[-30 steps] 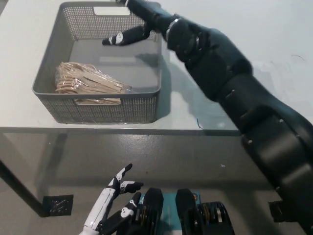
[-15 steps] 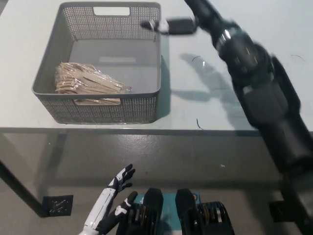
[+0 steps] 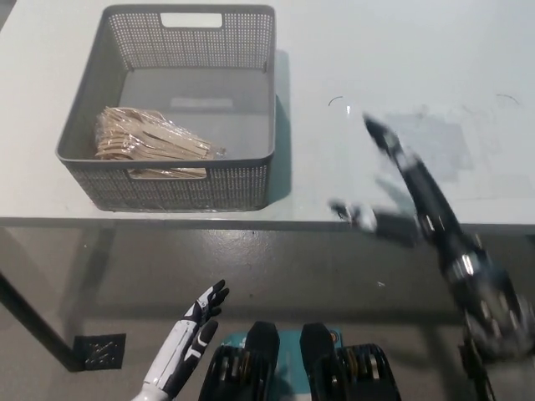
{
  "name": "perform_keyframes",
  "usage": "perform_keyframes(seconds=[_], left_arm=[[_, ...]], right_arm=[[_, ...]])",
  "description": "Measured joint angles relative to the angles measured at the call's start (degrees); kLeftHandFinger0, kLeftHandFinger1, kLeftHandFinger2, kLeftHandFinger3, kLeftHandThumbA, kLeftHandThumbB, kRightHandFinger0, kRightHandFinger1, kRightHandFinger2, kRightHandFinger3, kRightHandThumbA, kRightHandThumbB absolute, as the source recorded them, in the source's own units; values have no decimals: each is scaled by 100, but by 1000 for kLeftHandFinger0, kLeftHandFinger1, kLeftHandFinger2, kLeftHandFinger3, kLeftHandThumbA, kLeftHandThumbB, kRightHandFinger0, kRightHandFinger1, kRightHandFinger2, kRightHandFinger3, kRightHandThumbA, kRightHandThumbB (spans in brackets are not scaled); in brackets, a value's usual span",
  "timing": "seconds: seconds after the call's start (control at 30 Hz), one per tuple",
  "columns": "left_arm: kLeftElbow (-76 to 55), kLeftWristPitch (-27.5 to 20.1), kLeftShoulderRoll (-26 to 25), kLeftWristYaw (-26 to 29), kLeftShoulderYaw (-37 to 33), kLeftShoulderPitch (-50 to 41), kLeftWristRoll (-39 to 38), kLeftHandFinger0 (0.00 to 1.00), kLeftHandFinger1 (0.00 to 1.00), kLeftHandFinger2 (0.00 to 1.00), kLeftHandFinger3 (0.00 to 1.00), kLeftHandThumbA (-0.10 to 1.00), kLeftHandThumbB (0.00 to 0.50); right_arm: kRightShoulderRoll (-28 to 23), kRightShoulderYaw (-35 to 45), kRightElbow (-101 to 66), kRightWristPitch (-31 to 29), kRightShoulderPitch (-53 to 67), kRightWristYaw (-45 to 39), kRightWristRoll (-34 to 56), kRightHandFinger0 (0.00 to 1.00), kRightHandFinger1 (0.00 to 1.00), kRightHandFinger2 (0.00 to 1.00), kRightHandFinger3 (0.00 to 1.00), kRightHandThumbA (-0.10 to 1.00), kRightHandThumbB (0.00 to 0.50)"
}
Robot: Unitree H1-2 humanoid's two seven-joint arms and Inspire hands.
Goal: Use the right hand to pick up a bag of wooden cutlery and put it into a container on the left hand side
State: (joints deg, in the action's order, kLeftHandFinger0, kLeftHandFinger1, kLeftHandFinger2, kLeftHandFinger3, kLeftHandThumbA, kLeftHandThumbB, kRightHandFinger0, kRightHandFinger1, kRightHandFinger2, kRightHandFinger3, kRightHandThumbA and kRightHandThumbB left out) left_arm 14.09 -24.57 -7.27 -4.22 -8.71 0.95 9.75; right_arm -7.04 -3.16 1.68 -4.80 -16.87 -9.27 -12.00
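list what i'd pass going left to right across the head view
basket with the bag of wooden cutlery inside → bare table → black right hand, blurred, near the table's front edge. The white left hand hangs low below the basket's span, so it has no clear place in the order.

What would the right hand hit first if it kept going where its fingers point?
Likely nothing: the blurred right hand points up-left across bare table, passing just right of the basket, though height is unclear. The left hand rests below.
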Motion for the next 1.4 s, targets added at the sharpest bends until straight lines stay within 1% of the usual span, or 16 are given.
perform_keyframes(seconds=[0.03,0.1,0.17,0.27,0.33,0.37,0.4,0.57,0.67,0.77,0.8,0.87,0.93,1.17,1.3,1.4], left_arm=[[6,-1,1,2,8,8,-5,1000,1000,1000,1000,1000,328],[7,-2,-2,9,42,21,-32,1000,1000,1000,1000,1000,335],[8,-3,-8,15,78,44,-53,1000,1000,1000,1000,1000,333],[8,-4,-8,30,130,88,-78,1000,1000,1000,1000,1000,329],[8,-10,-7,54,188,131,-104,1000,1000,1000,1000,1000,327],[10,-11,-7,63,210,152,-114,1000,1000,1000,1000,1000,327],[14,-14,-8,82,244,199,-128,1000,1000,1000,1000,1000,335],[92,-17,-5,96,320,402,-171,1000,1000,1000,1000,1000,335],[151,-18,4,104,338,495,-181,1000,1000,1000,1000,1000,310],[208,-19,21,130,344,566,-181,1000,1000,1000,1000,1000,309],[221,-19,23,135,345,576,-180,1000,1000,1000,1000,1000,301],[246,-19,23,144,346,586,-181,1000,1000,1000,1000,1000,274],[266,-19,23,147,347,591,-181,1000,1000,1000,1000,1000,266],[461,-19,44,148,321,666,-182,1000,1000,1000,1000,1000,253],[497,-19,50,149,316,715,-179,1000,1000,1000,1000,1000,245],[526,-19,51,148,315,754,-176,1000,1000,1000,1000,1000,243]], right_arm=[[13,30,-223,-67,343,2,84,1000,1000,1000,1000,1000,240],[61,62,-501,-243,940,4,268,1000,1000,1000,1000,1000,256],[129,65,-513,-415,1477,4,428,1000,1000,1000,1000,1000,233],[226,64,-375,-645,1977,4,607,1000,1000,1000,1000,1000,254],[377,62,-146,-836,2216,4,799,1000,1000,1000,1000,1000,212],[426,62,-47,-896,2250,3,870,1000,1000,1000,1000,1000,161],[539,64,148,-989,2286,0,996,1000,1000,1000,1000,1000,143],[870,76,709,-1051,2121,-43,1429,1000,1000,1000,1000,1000,124],[955,74,985,-1109,1882,-37,1499,1000,1000,1000,1000,1000,87],[1044,51,1307,-1271,1565,14,1478,1000,1000,1000,1000,1000,92],[1062,42,1358,-1323,1520,39,1462,1000,1000,1000,1000,1000,121],[1099,35,1440,-1399,1469,87,1432,1000,1000,1000,1000,1000,124],[1122,36,1453,-1439,1446,119,1423,1000,1000,1000,1000,1000,78],[1126,45,1516,-1576,1317,253,1344,1000,1000,1000,1000,1000,19],[1117,45,1572,-1655,1240,306,1308,1000,1000,1000,1000,1000,19],[1109,45,1598,-1683,1194,335,1278,1000,1000,1000,1000,1000,44]])
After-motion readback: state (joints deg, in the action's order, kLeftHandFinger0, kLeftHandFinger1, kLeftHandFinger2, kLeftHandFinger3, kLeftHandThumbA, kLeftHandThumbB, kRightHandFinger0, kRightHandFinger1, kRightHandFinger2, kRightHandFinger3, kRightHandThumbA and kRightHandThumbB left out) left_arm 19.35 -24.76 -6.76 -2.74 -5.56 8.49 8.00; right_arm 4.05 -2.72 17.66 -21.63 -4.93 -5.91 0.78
